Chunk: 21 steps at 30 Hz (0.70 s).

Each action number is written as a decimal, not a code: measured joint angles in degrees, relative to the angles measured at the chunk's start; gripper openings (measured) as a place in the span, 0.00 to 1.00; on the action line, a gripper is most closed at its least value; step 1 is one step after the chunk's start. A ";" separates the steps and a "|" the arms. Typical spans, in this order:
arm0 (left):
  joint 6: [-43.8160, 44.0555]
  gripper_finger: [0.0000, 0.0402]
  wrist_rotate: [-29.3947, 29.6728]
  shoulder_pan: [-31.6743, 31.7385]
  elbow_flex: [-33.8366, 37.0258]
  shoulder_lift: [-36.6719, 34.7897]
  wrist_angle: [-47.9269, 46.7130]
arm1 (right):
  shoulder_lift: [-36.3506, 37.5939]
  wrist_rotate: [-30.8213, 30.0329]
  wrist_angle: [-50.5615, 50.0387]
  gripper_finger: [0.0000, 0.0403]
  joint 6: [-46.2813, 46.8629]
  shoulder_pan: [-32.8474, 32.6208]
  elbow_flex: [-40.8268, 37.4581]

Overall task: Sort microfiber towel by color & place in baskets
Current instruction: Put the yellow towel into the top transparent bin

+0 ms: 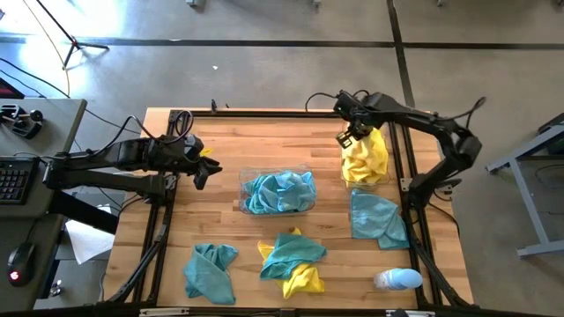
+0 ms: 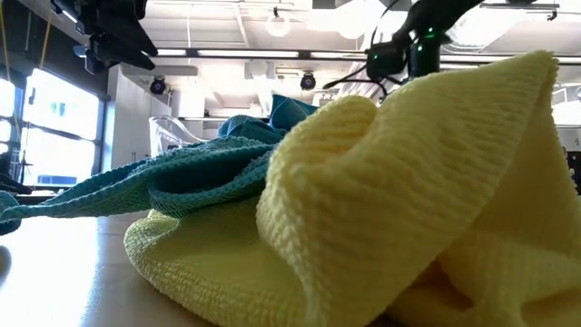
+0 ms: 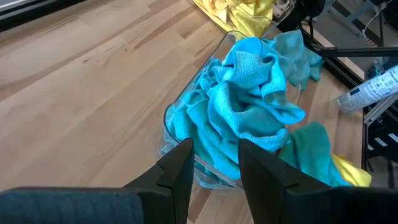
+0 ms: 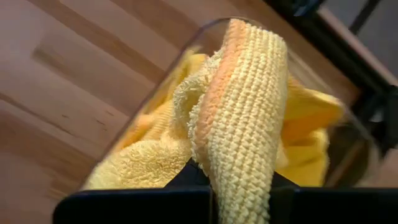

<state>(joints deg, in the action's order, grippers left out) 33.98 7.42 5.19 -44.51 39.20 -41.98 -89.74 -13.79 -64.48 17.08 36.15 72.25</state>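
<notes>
High view shows the right hand (image 1: 350, 134) clamped on a yellow towel (image 1: 366, 154), hanging it over the yellow-filled basket (image 1: 385, 180) at the surface's far right. Next, I judge, it lets go. Left hand (image 1: 204, 167), fingers parted and empty, waits left of the teal basket (image 1: 243, 189).

On the desk (image 1: 220, 229), one basket (image 1: 248, 180) sits at the middle with a heap of towels (image 1: 280, 191) in it. A second basket (image 1: 349, 180) stands to its right, farther back, with towels (image 1: 364, 158) in it. The right claw (image 1: 350, 134) hangs over that second basket's far end. The left claw (image 1: 204, 167) is left of the middle basket, apart from it. Nearer, a towel (image 1: 210, 269) lies at the left, a pile of towels (image 1: 293, 261) at the middle, and one more towel (image 1: 377, 218) at the right edge. A bottle (image 1: 398, 280) lies at the near right corner.
</notes>
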 joint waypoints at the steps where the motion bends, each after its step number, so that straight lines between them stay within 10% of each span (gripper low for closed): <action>1: 0.22 0.28 0.10 0.00 0.00 0.00 -0.02 | -0.67 0.97 0.59 0.00 -0.38 0.03 0.00; 21: 1.98 0.28 1.47 0.00 0.02 0.00 0.37 | 0.11 7.98 16.61 0.00 8.40 0.62 -15.51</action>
<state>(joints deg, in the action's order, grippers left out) 35.97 8.89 5.19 -44.49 39.20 -41.61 -89.63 -5.80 -47.87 25.48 36.77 56.74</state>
